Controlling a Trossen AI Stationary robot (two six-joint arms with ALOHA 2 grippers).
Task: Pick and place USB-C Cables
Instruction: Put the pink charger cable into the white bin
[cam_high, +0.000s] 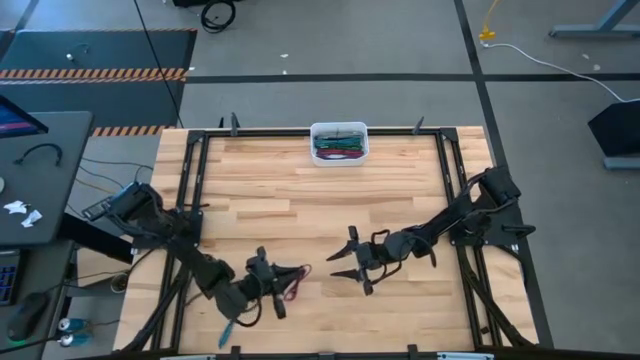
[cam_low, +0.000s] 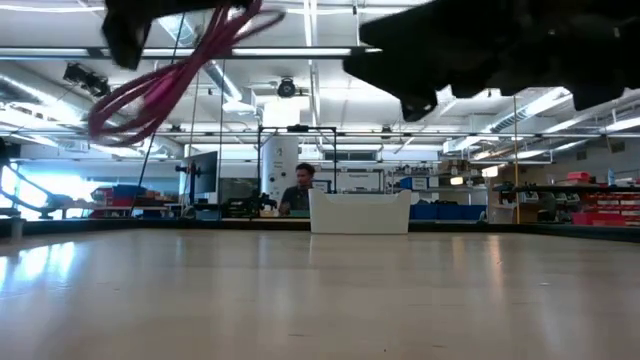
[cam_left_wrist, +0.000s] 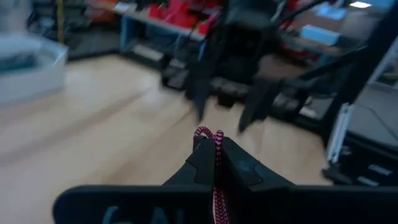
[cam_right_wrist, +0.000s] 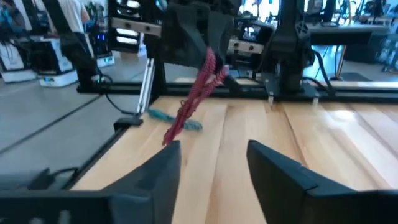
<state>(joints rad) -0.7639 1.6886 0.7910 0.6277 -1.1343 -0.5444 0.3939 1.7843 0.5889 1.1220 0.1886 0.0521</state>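
My left gripper (cam_high: 296, 274) is near the table's near edge, left of centre, shut on a magenta cable bundle (cam_low: 160, 80). The bundle also shows in the right wrist view (cam_right_wrist: 194, 102), hanging in the air. My right gripper (cam_high: 345, 263) is open just to the right, fingers pointing at the left gripper and touching nothing. A white bin (cam_high: 339, 130) at the far edge holds several green, teal and maroon cables (cam_high: 338, 146). A teal cable (cam_high: 226, 333) lies flat on the table by the near left edge, also seen in the right wrist view (cam_right_wrist: 175, 119). My left gripper pinches the magenta cable between its two fingers, at a looped end (cam_left_wrist: 210, 134) that pokes out past the fingertips (cam_left_wrist: 239, 163). The fingers lie roughly level, pointing toward the table's right. The rest of the bundle (cam_right_wrist: 186, 115) hangs slack below, lifted clear of the table.
Black frame rails (cam_high: 196, 180) run along the table's left and right sides. Open wood (cam_high: 320, 200) lies between the grippers and the bin. A person (cam_low: 300, 188) sits beyond the far edge, behind the bin (cam_low: 360, 213).
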